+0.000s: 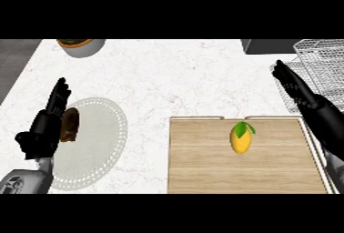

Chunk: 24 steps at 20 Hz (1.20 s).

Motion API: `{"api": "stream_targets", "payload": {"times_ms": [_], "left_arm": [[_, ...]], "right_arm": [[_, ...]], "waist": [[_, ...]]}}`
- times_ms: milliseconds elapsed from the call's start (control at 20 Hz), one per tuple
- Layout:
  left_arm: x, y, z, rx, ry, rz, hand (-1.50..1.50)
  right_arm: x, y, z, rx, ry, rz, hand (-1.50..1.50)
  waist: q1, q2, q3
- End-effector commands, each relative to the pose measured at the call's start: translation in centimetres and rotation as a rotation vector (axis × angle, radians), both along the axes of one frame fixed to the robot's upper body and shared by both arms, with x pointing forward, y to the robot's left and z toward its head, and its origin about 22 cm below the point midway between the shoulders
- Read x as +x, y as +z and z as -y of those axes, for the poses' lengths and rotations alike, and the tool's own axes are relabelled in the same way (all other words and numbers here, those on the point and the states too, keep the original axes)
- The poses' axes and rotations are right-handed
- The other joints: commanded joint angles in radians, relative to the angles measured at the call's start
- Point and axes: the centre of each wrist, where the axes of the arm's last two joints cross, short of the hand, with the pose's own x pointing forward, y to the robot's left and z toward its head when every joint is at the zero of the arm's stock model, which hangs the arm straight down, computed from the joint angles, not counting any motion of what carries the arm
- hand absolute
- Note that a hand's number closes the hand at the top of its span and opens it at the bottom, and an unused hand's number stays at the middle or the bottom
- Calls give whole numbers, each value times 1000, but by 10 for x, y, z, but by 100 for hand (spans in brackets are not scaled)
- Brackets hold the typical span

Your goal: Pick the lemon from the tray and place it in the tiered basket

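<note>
On the wooden tray (201, 173), toward its back edge and right of centre, the lemon (241, 139) is lying free, its green leaf pointing up and to the right, with nothing touching it. Just beyond the tray's right rim, the right hand (304, 98) is reaching over the counter (174, 73), its fingers straight and together, holding nothing; its fingertips are pointing to the back left, past the wire tiered basket (316, 59) standing at the counter's right rear corner. Well apart on the left, the left hand (46, 123) is resting open with fingers up, also holding nothing, beside a brown item (69, 124) sitting on a pale round plate (101, 136). At the rear left, a grey pot (82, 47) is standing on the counter.
</note>
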Motion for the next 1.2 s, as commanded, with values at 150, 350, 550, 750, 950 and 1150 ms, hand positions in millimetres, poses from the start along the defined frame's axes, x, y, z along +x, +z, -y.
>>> {"api": "stream_targets", "payload": {"times_ms": [150,350,550,750,950,1150], "left_arm": [[4,15,50,-36,-28,38,0],[5,2,52,-100,-35,-17,0],[0,8,78,-120,-85,-11,0],[8,10,81,-107,-55,-32,0],[-1,0,82,-122,-38,-66,0],[1,11,80,-119,-63,-40,0]], "right_arm": [[24,44,0,178,-120,-65,150],[22,29,53,-14,-550,-70,150],[23,-9,23,455,-174,-404,-150],[-12,32,35,295,-8,-362,-150],[-31,93,30,-23,-31,-327,-150],[-37,127,19,-476,-74,-292,-150]], "waist": [[-3,11,-34],[-45,21,-42],[-5,14,-32],[-26,10,-34],[-43,4,-37],[-20,4,-40]]}}
